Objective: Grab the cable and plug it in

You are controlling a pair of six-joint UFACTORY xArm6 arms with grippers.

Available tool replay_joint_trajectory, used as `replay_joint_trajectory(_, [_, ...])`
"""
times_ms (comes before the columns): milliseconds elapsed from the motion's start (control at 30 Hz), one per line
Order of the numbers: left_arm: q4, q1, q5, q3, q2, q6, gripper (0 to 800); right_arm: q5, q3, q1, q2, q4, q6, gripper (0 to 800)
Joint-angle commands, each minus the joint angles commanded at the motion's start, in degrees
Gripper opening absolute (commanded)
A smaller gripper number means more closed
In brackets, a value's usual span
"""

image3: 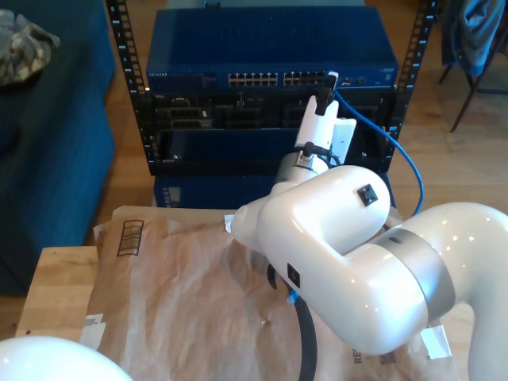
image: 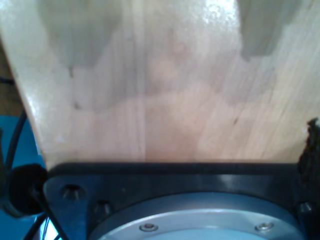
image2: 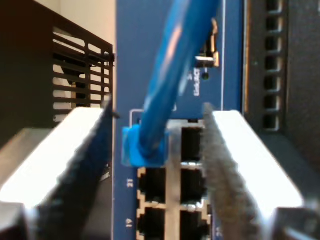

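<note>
The cable (image2: 170, 65) has its blue-booted plug (image2: 144, 146) seated in a port in the top row of the blue switch (image2: 150, 50), and the cord rises from the plug toward twelve o'clock in the second wrist view. I judge it light and limp along its run, so only the short stiff boot gives a firm hold; the clear latch under it looks fragile and a sideways pull could snap it. My second gripper (image2: 156, 165) stands with its jaws apart, one dark pad (image2: 220, 165) on either side of the plug, neither visibly pressing on it, so the plug seems to hold in the port by itself. The exterior view adds what the close view cannot: the cable (image3: 401, 155) loops away from the port at about four o'clock and drops behind the white arm (image3: 349, 262), with the rack (image3: 119, 48) around the switch. The first wrist view looks down on a wooden tabletop (image: 160, 90); whether my first gripper is wide or narrow I cannot tell.
</note>
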Motion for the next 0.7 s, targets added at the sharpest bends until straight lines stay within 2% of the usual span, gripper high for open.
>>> replay_joint_trajectory(233, [0.0, 0.0, 0.0, 0.0, 0.0, 0.0, 800, 0.3, 2.0, 0.1, -1.6, 0.0, 0.1, 426])
replay_joint_trajectory(467, [0.0, 0.0, 0.0, 0.0, 0.0, 0.0, 800, 4.1, 11.4, 0.7, -9.1, 0.3, 0.2, 487])
replay_joint_trajectory(700, [0.0, 0.0, 0.0, 0.0, 0.0, 0.0, 800, 12.3, 20.7, 1.1, -17.2, 0.0, 0.2, 598])
